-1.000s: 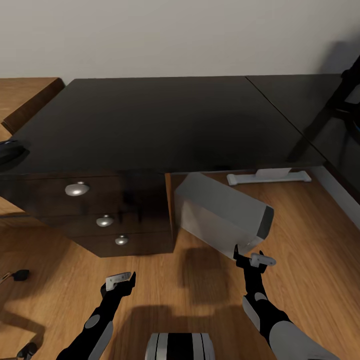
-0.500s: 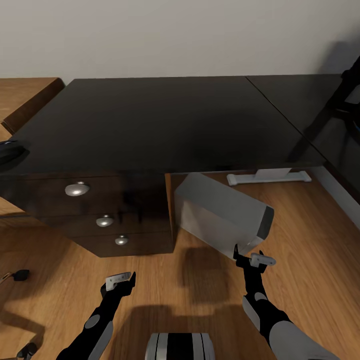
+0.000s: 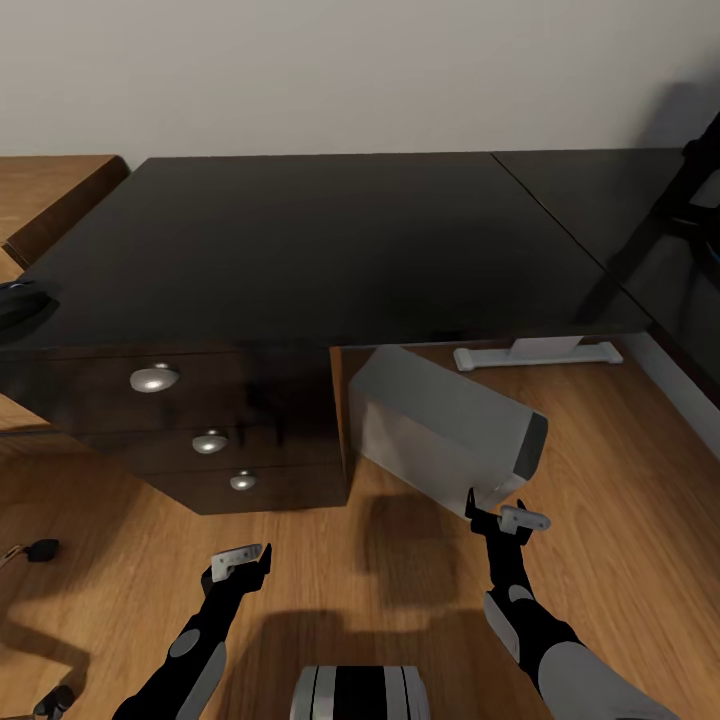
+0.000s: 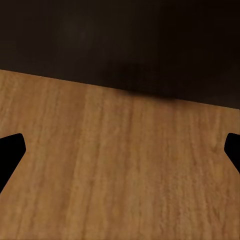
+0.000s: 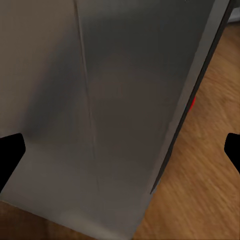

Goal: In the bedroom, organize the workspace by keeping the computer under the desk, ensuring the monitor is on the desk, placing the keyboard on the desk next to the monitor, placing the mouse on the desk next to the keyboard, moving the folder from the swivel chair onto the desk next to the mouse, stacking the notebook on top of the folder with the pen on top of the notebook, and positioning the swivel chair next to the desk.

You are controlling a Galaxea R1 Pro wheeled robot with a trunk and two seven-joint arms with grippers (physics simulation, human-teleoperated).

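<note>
The long black desk (image 3: 330, 240) spans the head view, its top bare, with three knobbed drawers (image 3: 155, 378) at its left. The light grey computer (image 3: 440, 425) stands on the floor, angled, its far end under the desk's edge and its dark-trimmed near end sticking out. My right gripper (image 3: 505, 518) hovers open just in front of that near end; the right wrist view looks onto the computer's flat side (image 5: 115, 110). My left gripper (image 3: 240, 562) is open above the wood floor, in front of the drawers.
A white pedestal foot (image 3: 535, 352) rests on the floor under the desk at right. A black caster (image 3: 42, 548) lies at the lower left. A dark upright shape (image 3: 695, 180) stands on the desk's right wing. A wooden cabinet (image 3: 50, 195) is at far left.
</note>
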